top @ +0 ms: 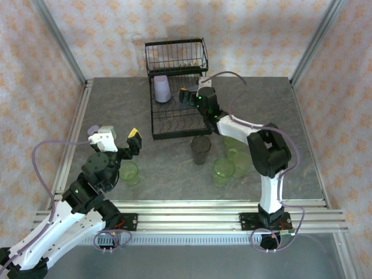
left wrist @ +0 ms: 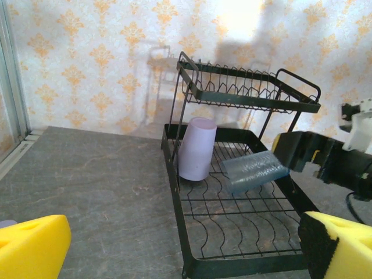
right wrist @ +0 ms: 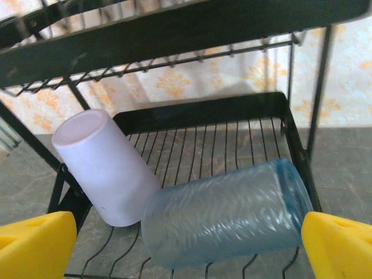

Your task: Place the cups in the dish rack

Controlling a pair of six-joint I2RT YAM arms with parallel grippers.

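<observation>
Lying sideways, ribbed, translucent light-blue cup (right wrist: 224,212)

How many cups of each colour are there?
Green cups: at least 4, some hidden behind the right arm
Lavender cups: 2
Light blue cup: 1
Dark grey cup: 1
Total: at least 8

Grey table (top: 116,116) — bearing the dish rack (top: 174,136), a smoky cup (top: 200,149) and several green cups (top: 223,170).
</observation>
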